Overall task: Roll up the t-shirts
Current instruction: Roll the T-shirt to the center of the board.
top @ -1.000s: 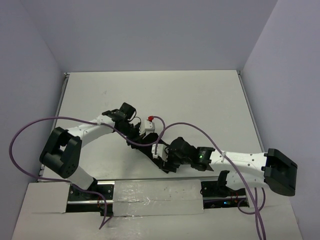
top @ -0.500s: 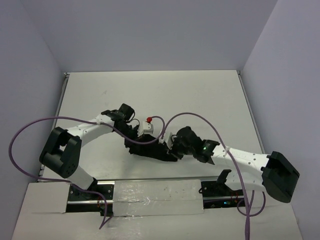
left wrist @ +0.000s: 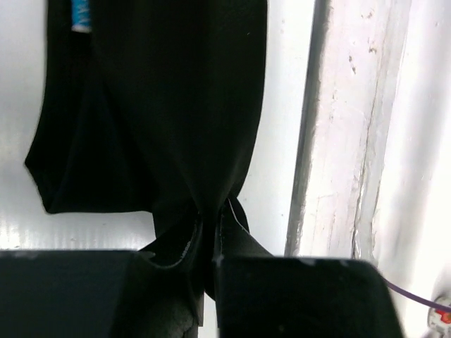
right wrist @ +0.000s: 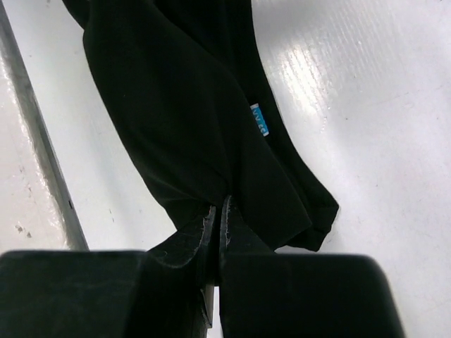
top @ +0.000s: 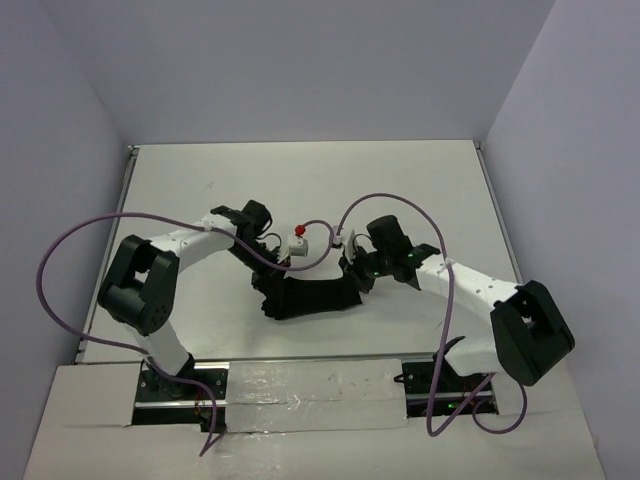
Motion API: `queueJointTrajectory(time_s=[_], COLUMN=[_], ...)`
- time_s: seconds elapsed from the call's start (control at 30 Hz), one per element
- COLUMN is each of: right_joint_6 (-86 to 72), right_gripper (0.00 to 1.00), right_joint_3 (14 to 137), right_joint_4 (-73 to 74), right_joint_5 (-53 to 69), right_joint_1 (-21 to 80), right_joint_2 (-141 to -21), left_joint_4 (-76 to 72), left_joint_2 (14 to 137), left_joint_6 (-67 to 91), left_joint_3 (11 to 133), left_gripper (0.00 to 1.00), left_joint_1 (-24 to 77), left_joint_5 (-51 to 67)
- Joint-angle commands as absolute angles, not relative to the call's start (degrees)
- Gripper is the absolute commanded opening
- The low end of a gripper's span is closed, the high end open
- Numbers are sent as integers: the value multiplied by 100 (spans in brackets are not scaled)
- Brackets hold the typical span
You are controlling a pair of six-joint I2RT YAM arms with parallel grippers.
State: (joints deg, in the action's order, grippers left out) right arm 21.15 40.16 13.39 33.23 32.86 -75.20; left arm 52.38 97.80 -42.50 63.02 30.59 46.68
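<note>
On the white desk [top: 300, 180], the black t-shirt [top: 312, 297] lies as a bunched, crumpled band a little nearer than the middle, stretched left to right between your two arms. Expect it to handle as light, limp cloth. It has no stiffness of its own, so it sags, folds over itself and follows whatever corner you pull. It is not fragile. The weave should give the pads a fair hold, though a thin pinch could slide out under a sharp tug. For a roll, you probably want it spread flat first, so take it at the outer edges, hem or shoulders, rather than in the gathered middle.

Your left pincer [left wrist: 209, 229] is drawn nearly shut, with a pleat of the shirt nipped between its jaws at the band's left end. Your right pincer [right wrist: 218, 215] is closed tight on another fold at the right end. The cloth fans away from both grips. The small light-blue neck tag [right wrist: 259, 120] shows on a fold close to the right grip.
</note>
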Motion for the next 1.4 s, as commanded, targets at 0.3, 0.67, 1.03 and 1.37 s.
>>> queueJointTrajectory(time_s=[0.3,0.67,1.03,1.37], right_joint_6=[2066,1512,-1440,-3480], right_gripper=[9,50,29,4], right_joint_3=[4333,4307,3068,2884], right_joint_4=[1627,1038,-782,-984], right_joint_5=[3305,1952,1092,-244], right_joint_1=[2760,2646,3470,4175], right_joint_2=[-8042,-7507,-5722,-7242], left_joint_4=[4405,3999,3937,3771], left_joint_2=[10467,10951,11013,11004], left_joint_6=[-2770,-1951,-1863,-1468], left_joint_3=[6829,6953,7128,7189], left_gripper=[17,17,26,42], left_joint_1=[2602,2610,2602,2602], left_joint_5=[4835,4219,4114,3947])
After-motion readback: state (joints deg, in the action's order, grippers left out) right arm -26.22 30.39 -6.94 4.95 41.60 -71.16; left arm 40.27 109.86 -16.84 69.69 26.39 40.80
